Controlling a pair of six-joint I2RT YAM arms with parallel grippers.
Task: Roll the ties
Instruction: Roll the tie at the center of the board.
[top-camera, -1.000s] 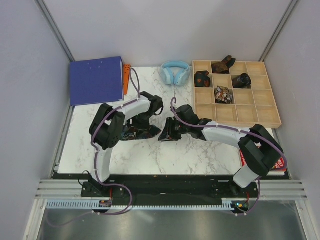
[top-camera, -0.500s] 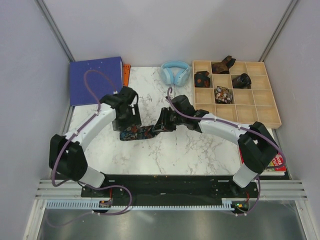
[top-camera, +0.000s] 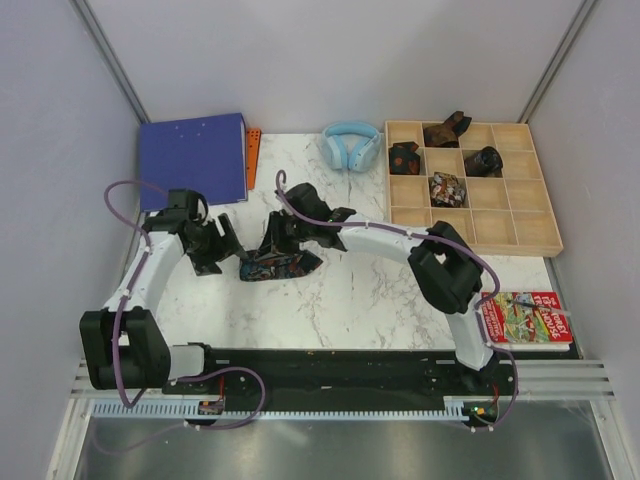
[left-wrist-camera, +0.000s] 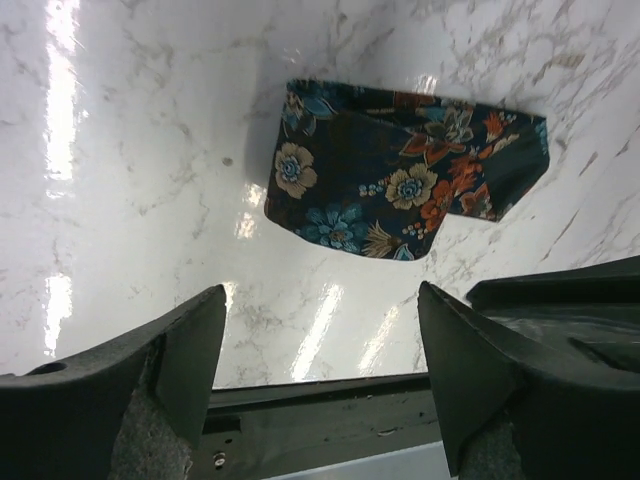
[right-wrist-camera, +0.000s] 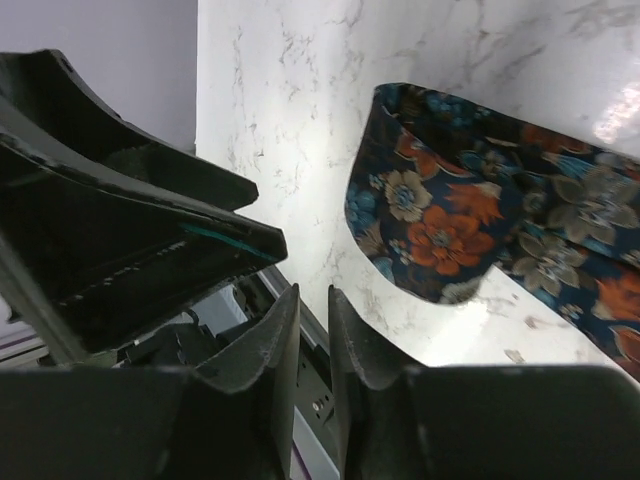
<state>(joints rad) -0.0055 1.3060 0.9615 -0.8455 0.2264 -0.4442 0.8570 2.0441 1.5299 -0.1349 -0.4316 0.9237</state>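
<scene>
A flat folded tie (top-camera: 283, 266), dark navy with orange, blue and tan flowers, lies on the marble table. It shows in the left wrist view (left-wrist-camera: 400, 180) and the right wrist view (right-wrist-camera: 470, 215). My left gripper (top-camera: 226, 252) is open and empty, just left of the tie and not touching it; in its own view (left-wrist-camera: 320, 345) the fingers stand wide apart. My right gripper (top-camera: 272, 240) hovers over the tie's left half, its fingers (right-wrist-camera: 275, 350) nearly together with nothing between them. Several rolled ties (top-camera: 447, 188) sit in the wooden tray (top-camera: 520, 230).
A blue binder (top-camera: 193, 158) with an orange piece (top-camera: 253, 148) beside it lies at the back left. Light-blue headphones (top-camera: 350, 145) lie at the back centre. A colourful book (top-camera: 528, 318) lies at the front right. Grey walls close in both sides.
The left gripper has risen away from the tie and swung left, still open. The right gripper has moved left across the table, and the folded tie lies as it did before.
</scene>
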